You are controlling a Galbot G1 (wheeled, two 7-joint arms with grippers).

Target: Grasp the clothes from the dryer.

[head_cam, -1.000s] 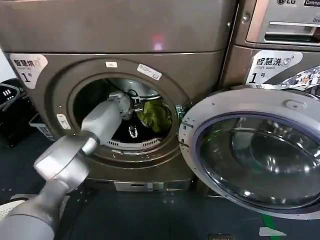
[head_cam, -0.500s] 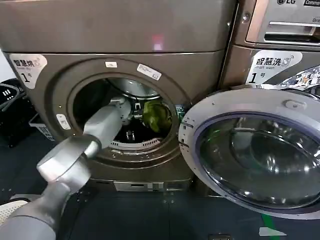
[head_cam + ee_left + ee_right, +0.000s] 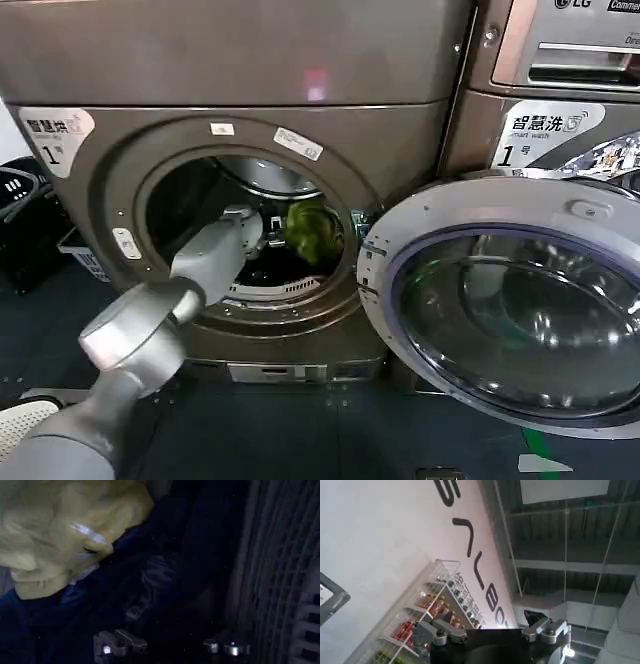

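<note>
The dryer (image 3: 250,130), a big bronze-brown front-loader with a white "1" sticker (image 3: 55,135), fills most of the head view, and its round porthole gapes open. Its silver-rimmed glass door (image 3: 510,300) is swung wide to the right, hanging in front of the neighbouring machine with the LG drawer panel (image 3: 570,45). The left arm (image 3: 150,330) runs up from the lower left and through the opening, so the left gripper (image 3: 268,222) sits deep in the drum, right against the clothes. The yellow-green garment (image 3: 312,228) is bunched on the right side of the drum, just beside the gripper; the dark navy garment (image 3: 165,575) lies under and next to it on the drum floor, seen close in the left wrist view beside the ribbed drum wall (image 3: 280,570). The left jaws stand spread, with dark cloth between the tips. The right gripper (image 3: 490,632) is parked elsewhere, pointing up at a wall and ceiling, its jaws spread and holding nothing
</note>
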